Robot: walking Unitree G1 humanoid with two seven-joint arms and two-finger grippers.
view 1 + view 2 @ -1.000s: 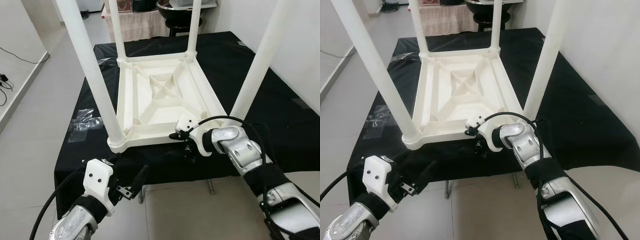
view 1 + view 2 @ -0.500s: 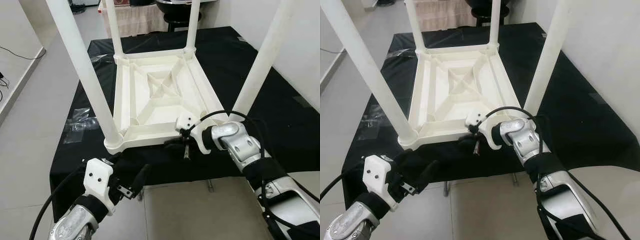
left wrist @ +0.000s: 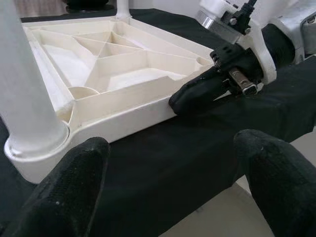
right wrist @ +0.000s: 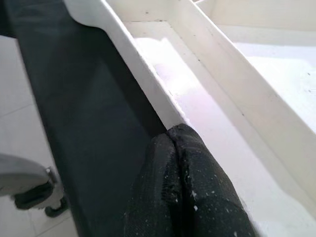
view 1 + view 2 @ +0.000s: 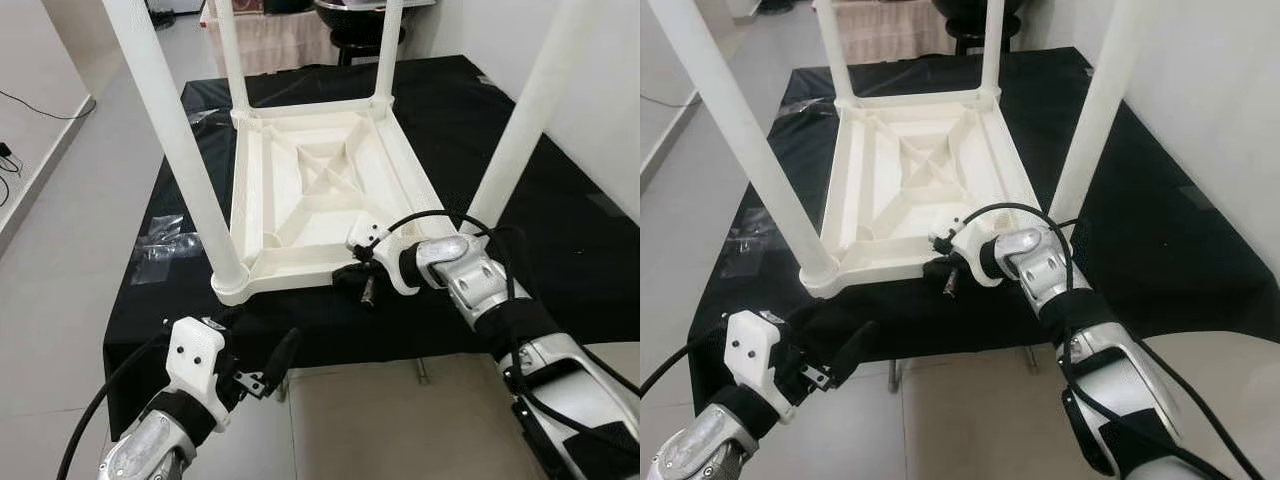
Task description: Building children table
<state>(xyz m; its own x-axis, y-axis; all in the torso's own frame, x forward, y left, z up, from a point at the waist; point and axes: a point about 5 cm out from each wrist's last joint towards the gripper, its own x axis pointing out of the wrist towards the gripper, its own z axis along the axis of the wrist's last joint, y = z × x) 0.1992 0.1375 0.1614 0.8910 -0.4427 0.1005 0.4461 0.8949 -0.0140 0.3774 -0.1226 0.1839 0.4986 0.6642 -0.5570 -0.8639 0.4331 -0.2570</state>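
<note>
Left eye view: the upturned children table (image 5: 320, 190) sits mid-frame on the black counter (image 5: 560, 200), 4 legs up. The right claw (image 5: 352, 277), pinched shut and empty, has edged against its near rim; the left claw (image 5: 262, 362) hangs open, lower left.

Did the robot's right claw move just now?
Yes. The right claw slid toward the robot's left along the near rim of the upside-down white table, away from the near right leg.
</note>
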